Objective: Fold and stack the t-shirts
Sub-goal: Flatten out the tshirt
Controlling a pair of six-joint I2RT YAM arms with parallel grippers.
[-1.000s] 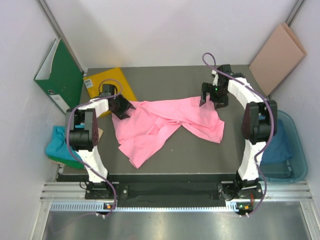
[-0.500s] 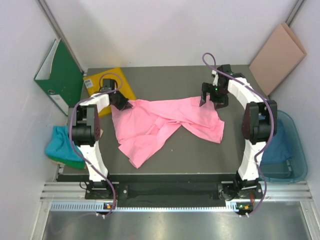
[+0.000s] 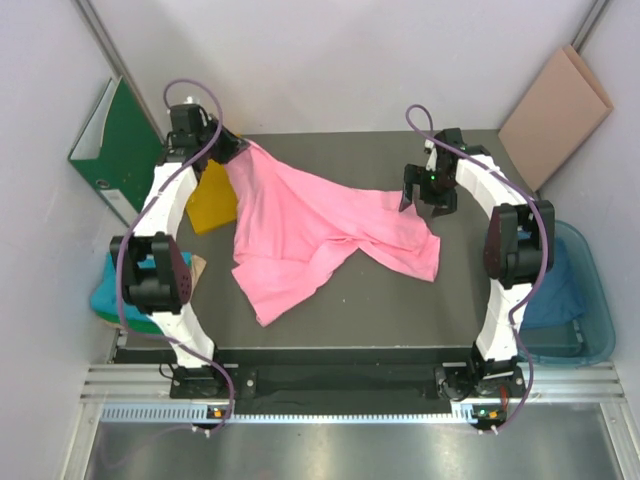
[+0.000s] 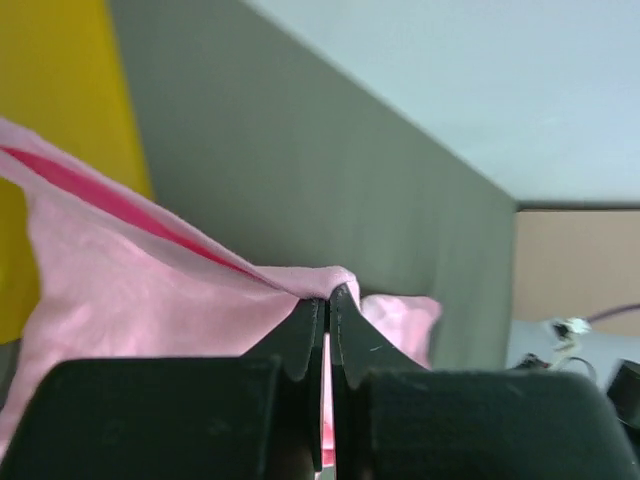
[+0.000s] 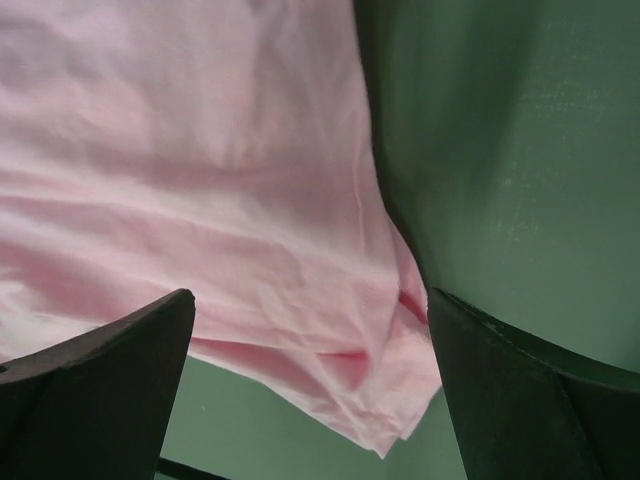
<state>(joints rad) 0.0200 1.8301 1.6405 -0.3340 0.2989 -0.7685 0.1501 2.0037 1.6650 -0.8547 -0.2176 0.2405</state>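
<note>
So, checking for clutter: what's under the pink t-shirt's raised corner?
The yellow sheet, its left part showing on the table; how far it runs beneath the pink t-shirt is hidden.

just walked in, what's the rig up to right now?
The left end effector is shut on an edge of the pink t-shirt at the far-left corner of the table, cloth drawn taut from it. The right end effector hangs open over the shirt's right end, gripping nothing. The shirt is rumpled, not yet folded.
</note>
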